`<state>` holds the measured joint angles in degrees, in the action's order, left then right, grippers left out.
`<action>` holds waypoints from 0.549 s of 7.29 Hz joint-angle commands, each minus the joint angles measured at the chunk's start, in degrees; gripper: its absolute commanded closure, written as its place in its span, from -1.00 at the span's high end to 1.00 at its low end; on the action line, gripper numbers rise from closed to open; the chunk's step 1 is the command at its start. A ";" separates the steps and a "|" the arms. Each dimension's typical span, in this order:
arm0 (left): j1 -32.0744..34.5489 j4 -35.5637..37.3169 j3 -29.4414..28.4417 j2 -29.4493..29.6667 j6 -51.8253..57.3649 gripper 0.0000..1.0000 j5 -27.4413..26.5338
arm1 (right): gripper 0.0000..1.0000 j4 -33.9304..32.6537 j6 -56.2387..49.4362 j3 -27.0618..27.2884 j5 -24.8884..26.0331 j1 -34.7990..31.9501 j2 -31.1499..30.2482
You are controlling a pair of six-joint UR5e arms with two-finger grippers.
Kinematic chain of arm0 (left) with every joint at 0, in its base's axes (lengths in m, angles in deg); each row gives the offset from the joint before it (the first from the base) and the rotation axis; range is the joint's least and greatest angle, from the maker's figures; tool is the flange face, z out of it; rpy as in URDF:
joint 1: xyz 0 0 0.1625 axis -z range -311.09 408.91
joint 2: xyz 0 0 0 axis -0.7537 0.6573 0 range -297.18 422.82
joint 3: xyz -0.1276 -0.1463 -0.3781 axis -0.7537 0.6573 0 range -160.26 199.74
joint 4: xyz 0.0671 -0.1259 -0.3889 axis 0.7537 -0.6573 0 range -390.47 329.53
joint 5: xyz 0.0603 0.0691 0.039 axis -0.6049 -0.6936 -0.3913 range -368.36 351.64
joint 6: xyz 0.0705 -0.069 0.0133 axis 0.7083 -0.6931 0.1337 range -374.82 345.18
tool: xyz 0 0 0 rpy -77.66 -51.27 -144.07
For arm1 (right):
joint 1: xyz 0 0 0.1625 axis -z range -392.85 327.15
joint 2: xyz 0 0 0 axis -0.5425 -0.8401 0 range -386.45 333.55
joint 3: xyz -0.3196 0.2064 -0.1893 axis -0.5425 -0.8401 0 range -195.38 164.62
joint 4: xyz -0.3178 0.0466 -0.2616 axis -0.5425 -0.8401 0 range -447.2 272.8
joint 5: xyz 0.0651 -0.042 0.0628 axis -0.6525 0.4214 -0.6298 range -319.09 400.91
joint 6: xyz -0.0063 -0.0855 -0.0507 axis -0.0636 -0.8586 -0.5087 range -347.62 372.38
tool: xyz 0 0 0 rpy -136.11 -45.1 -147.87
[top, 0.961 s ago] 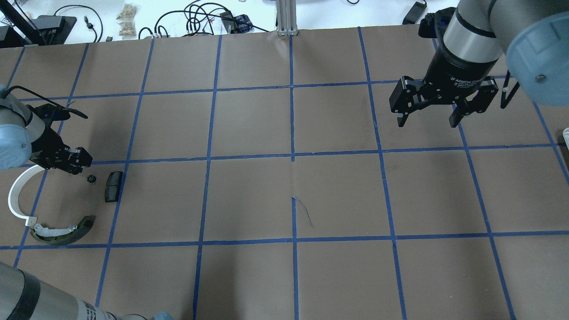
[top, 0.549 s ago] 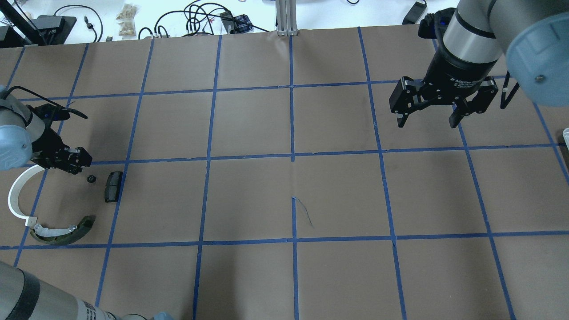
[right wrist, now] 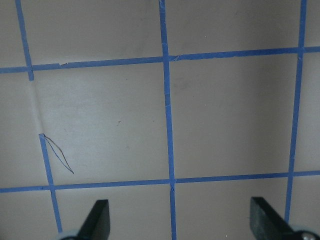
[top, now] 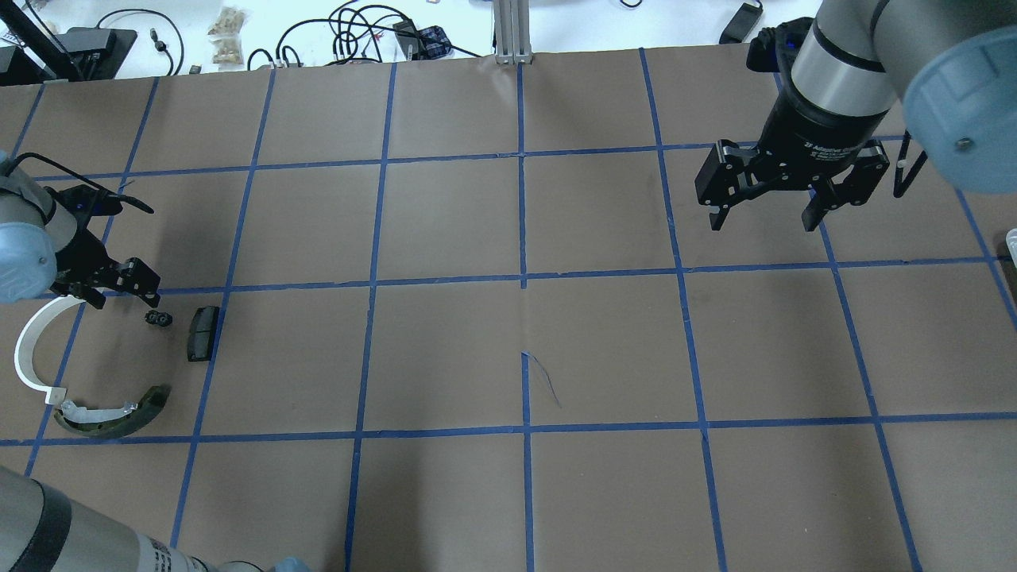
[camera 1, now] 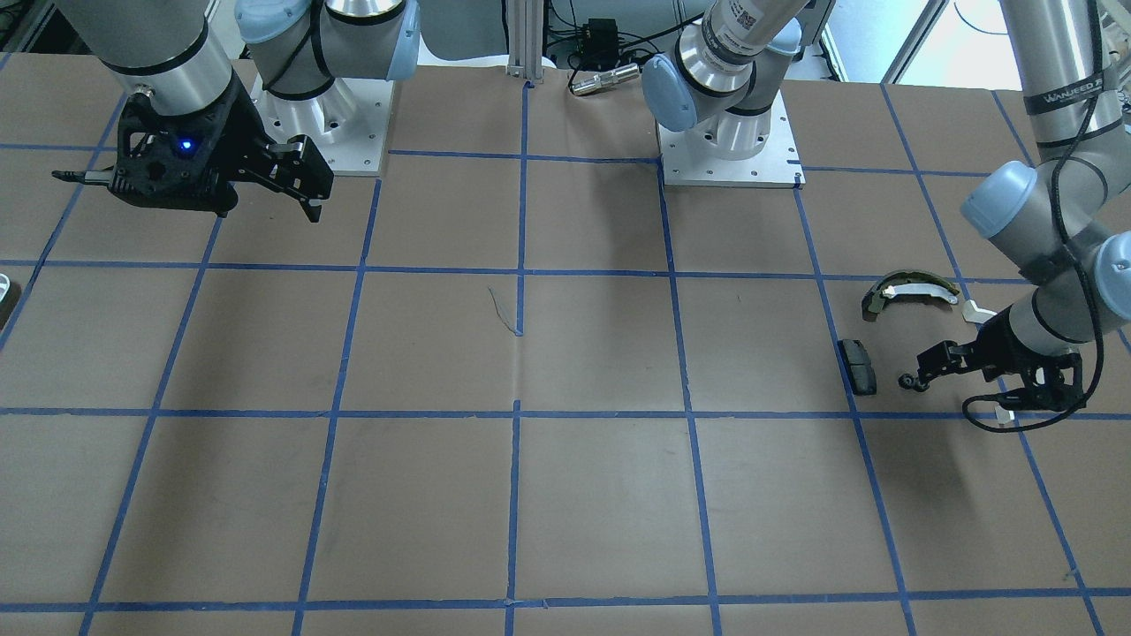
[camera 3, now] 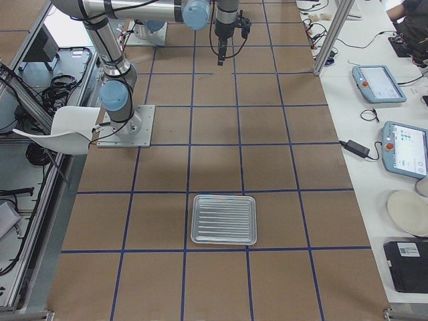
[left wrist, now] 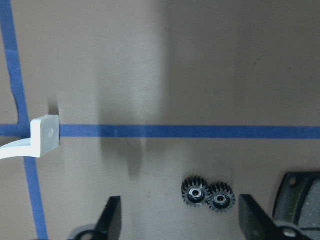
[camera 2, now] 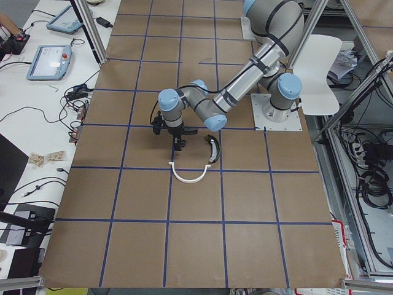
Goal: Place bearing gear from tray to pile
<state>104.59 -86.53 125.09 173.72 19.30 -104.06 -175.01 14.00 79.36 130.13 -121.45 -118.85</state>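
Note:
The bearing gear, two small black toothed wheels side by side, lies on the brown paper next to the pile; it also shows in the overhead view. The pile holds a white arc, an olive-and-white shoe and a black pad. My left gripper is open and empty just above the gear, which lies between its fingers and free of them. In the overhead view the left gripper is just left of the gear. My right gripper is open and empty, high over the far right of the table.
The metal tray lies at the table's right end, far from the pile, and holds nothing I can see. The table is brown paper with a blue tape grid. Cables and small items lie beyond the far edge.
My left gripper has opened and drawn back slightly from the gear. The gear now lies free on the paper beside the black pad. The right gripper has barely shifted.

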 commanded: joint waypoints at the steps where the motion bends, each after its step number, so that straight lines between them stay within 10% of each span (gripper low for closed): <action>1: 2.05 -4.91 -0.76 -5.40 -2.02 1.00 0.69 | 1.00 -0.16 -1.09 0.09 0.07 0.00 -0.15; 4: 13.44 -24.65 -13.27 -10.52 -17.79 1.00 1.48 | 1.00 -0.34 -1.28 0.09 0.07 0.00 -0.15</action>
<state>112.78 -102.63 117.92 164.95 9.18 -103.13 -175.31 12.85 79.45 130.20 -121.45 -119.00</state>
